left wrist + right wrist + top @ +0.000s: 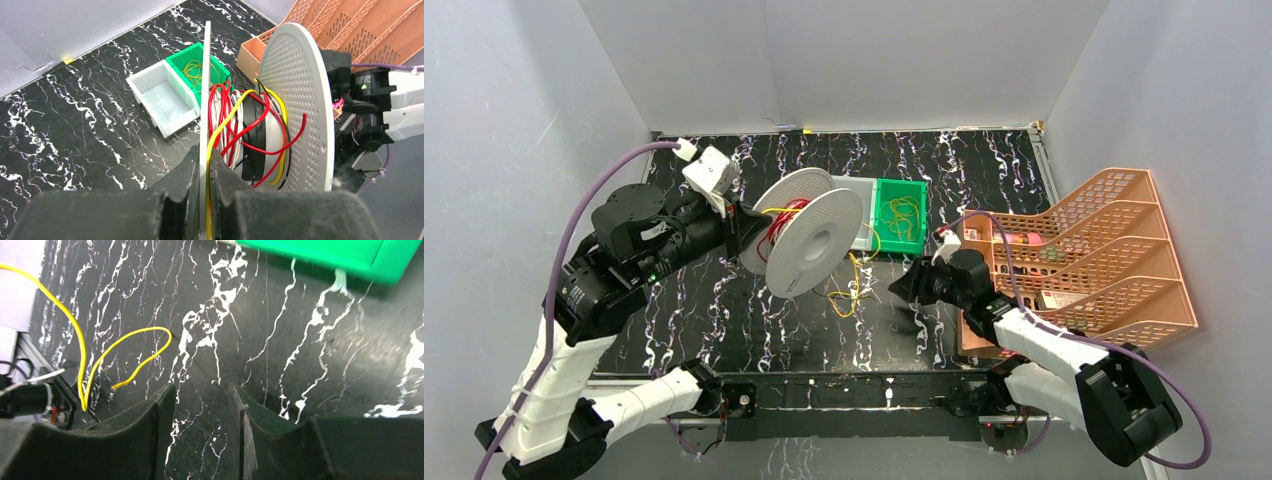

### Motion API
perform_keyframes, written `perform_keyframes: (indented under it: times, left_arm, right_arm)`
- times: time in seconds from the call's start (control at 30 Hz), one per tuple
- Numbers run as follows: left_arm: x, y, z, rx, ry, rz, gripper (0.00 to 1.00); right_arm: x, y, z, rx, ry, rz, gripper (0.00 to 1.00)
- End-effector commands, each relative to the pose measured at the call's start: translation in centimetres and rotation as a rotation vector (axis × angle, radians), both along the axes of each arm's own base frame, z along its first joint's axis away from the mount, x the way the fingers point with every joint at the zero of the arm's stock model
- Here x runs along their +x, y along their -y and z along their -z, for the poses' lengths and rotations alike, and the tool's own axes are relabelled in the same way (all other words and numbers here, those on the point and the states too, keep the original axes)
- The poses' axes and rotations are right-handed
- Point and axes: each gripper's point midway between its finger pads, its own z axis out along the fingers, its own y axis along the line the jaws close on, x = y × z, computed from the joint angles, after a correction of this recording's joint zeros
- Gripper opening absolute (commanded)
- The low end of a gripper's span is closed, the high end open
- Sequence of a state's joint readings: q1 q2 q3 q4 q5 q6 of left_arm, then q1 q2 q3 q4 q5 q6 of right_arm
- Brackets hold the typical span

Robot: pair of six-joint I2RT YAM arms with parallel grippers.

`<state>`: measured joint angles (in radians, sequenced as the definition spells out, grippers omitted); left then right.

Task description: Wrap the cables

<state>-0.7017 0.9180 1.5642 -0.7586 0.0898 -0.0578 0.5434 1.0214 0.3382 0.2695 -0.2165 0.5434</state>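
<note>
A white perforated spool (pixel 809 240) is held tilted above the table, with red, white, black and yellow wires wound on its core (pixel 260 135). My left gripper (pixel 742 228) is shut on the spool's near flange (pixel 205 75), and a yellow cable (pixel 227 120) is pinched beside that flange. The cable hangs from the spool and its loose end lies looped on the table (pixel 849 295), also showing in the right wrist view (pixel 135 340). My right gripper (pixel 909 287) is open and empty (pixel 200 395), low over the table to the right of the loop.
A green bin (pixel 923 215) holding more yellow cables stands behind the spool, next to a white bin (pixel 165 100). An orange tiered rack (pixel 1104 260) fills the right side. Grey walls enclose the black marbled table.
</note>
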Motion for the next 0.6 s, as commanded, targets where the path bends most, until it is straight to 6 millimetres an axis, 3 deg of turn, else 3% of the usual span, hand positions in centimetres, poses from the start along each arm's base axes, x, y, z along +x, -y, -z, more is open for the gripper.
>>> perform_keyframes:
  times: [0.0, 0.23, 0.57]
  left_arm:
    - [0.6, -0.2, -4.5, -0.120, 0.102, -0.042, 0.00]
    - [1.8, -0.4, -5.3, -0.142, 0.113, -0.101, 0.00]
    - [2.4, -0.5, -5.8, -0.159, 0.113, -0.133, 0.00]
  right_arm:
    - [-0.3, -1.5, -0.8, 0.165, -0.031, 0.012, 0.52]
    - [-1.1, -3.5, -0.6, 0.272, -0.090, -0.003, 0.54]
    - [-1.6, -6.9, -2.1, 0.316, -0.042, -0.086, 0.55]
